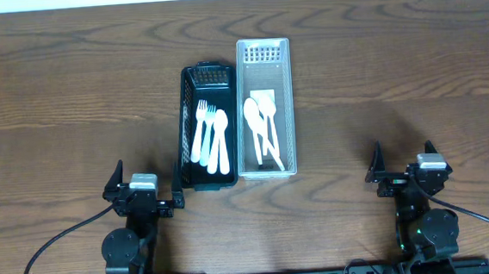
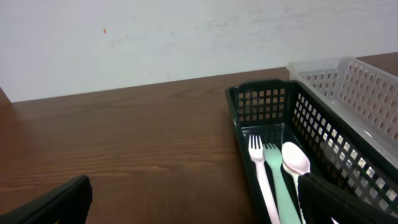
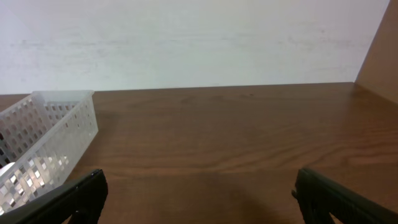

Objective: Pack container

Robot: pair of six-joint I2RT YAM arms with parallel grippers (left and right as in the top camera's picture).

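I have both arms parked at the near edge of the brown wooden worktop, one on each side, and the two containers sit side by side in the middle, touching or nearly so along their long walls.

The dark green perforated plastic basket is on the left and the longer translucent white perforated plastic basket is on the right. The white one reaches further towards the far edge.

From the left wrist camera I can make out, in the dark basket, a white plastic fork, a pale green plastic fork and a white plastic spoon. They lie flat along its floor, heads towards the far end and close together. In the overhead view this cutlery fills the middle and near part of that basket. The white basket holds a small cluster of white plastic spoons, bowls towards the far end and handles crossing one another.

The left pincer has its fingers spread wide with nothing between them. Its right finger sits just beside the near left corner of the dark basket, though I cannot tell whether it touches.

The right pincer is likewise spread wide and holds nothing. It sits well apart from both baskets, with only the white basket's corner at the left of its wrist view.
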